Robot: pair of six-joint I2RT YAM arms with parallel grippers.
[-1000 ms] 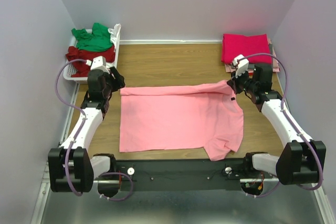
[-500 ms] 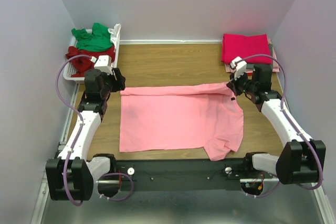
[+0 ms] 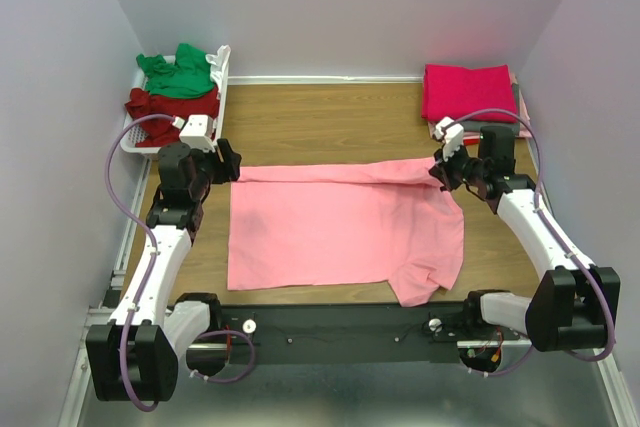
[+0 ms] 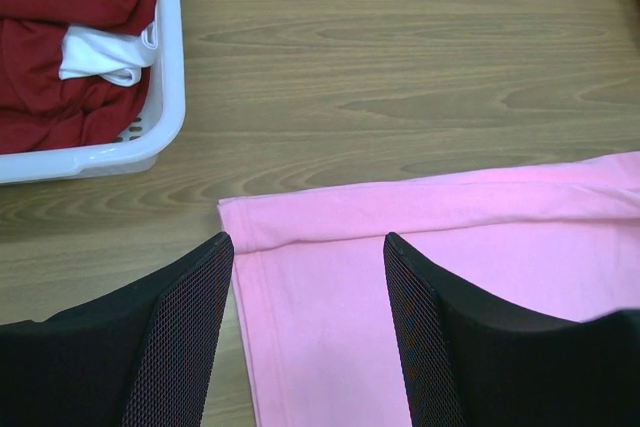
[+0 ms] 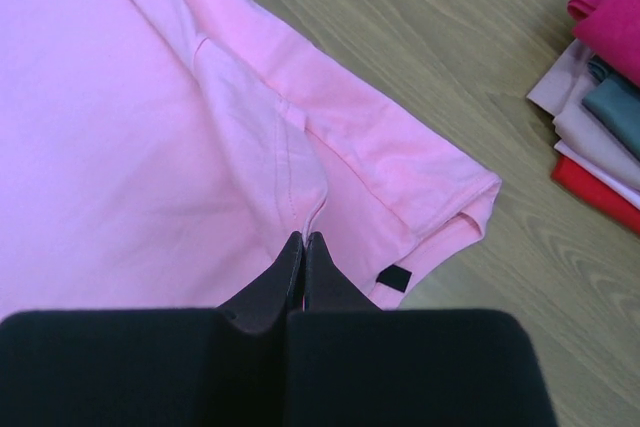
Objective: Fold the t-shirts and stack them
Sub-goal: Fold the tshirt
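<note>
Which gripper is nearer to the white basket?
Left. The left gripper hangs open just beside the white basket, over a corner of the pink t-shirt; the right gripper pinches that shirt across the table.

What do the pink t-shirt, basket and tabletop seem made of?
The pink t-shirt looks like soft matte knit cloth: it creases, with stitched hems. The basket: glossy white moulded plastic, slotted. The tabletop: wood or wood-look laminate, grain lines; unclear which.

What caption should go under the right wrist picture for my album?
Right tool shut, pinching a fold of the pink t-shirt, folded shirts stacked nearby.
</note>
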